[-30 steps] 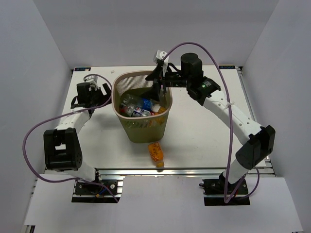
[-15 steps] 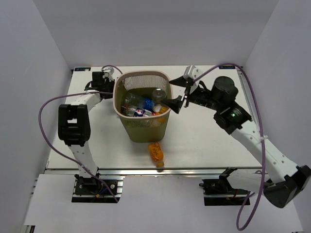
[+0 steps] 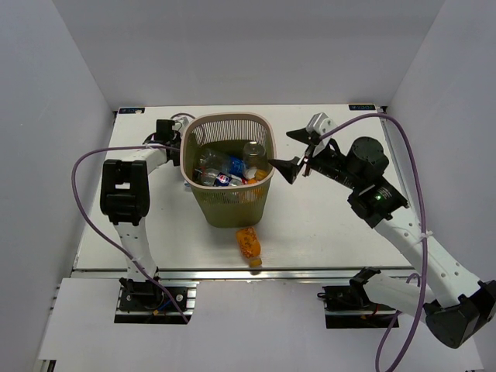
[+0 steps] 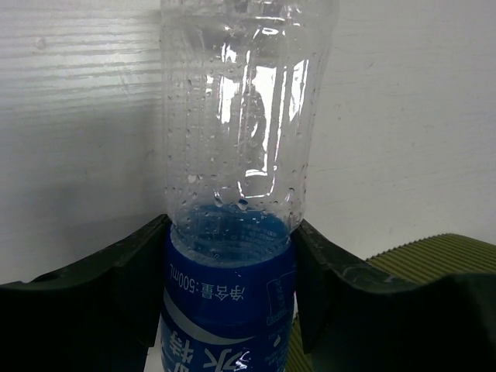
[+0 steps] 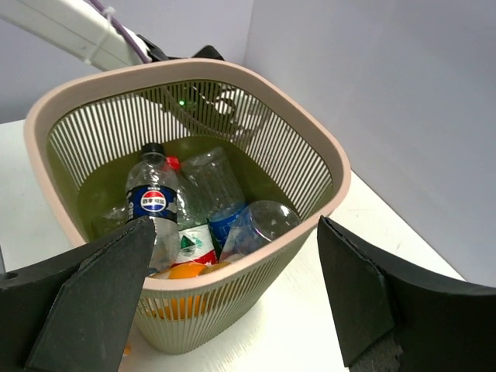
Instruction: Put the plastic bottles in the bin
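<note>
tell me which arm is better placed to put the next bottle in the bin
Left. The left tool is shut on a clear blue-label bottle close beside the bin. The right tool is open and empty at the bin's other side, apart from the orange bottle.

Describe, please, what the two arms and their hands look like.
The left arm and right arm have white tubular links and chunky black joint housings, and each trails a looping purple cable. A small green light glows on the left arm. The left hand and right hand have broad matte black fingers. A white camera block tops the right hand.
</note>
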`<control>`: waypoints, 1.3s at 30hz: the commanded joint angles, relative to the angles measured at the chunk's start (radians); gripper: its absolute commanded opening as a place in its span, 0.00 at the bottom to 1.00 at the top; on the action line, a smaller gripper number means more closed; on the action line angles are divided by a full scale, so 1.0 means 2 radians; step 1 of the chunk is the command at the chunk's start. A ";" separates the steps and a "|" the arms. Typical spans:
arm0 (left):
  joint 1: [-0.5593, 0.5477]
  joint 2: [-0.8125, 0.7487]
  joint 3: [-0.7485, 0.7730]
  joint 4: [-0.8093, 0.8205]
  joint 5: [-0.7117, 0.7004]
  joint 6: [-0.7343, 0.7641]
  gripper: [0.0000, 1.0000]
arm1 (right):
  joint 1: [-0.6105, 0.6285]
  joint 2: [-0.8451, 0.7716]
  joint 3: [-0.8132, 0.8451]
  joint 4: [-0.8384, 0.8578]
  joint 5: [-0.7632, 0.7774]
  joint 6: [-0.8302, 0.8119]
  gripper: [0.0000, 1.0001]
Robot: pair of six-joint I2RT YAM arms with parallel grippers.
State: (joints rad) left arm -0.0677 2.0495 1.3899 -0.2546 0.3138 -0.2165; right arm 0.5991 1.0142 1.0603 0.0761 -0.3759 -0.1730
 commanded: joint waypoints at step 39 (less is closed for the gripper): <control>-0.128 -0.368 0.043 0.025 0.213 0.021 0.63 | -0.017 -0.113 -0.288 0.064 0.083 0.103 0.89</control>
State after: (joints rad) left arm -0.3138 1.3495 1.4887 -0.1787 0.7567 -0.2321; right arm 0.5632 0.7692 0.5056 0.2085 -0.1146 0.0105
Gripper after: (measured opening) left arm 0.680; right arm 0.895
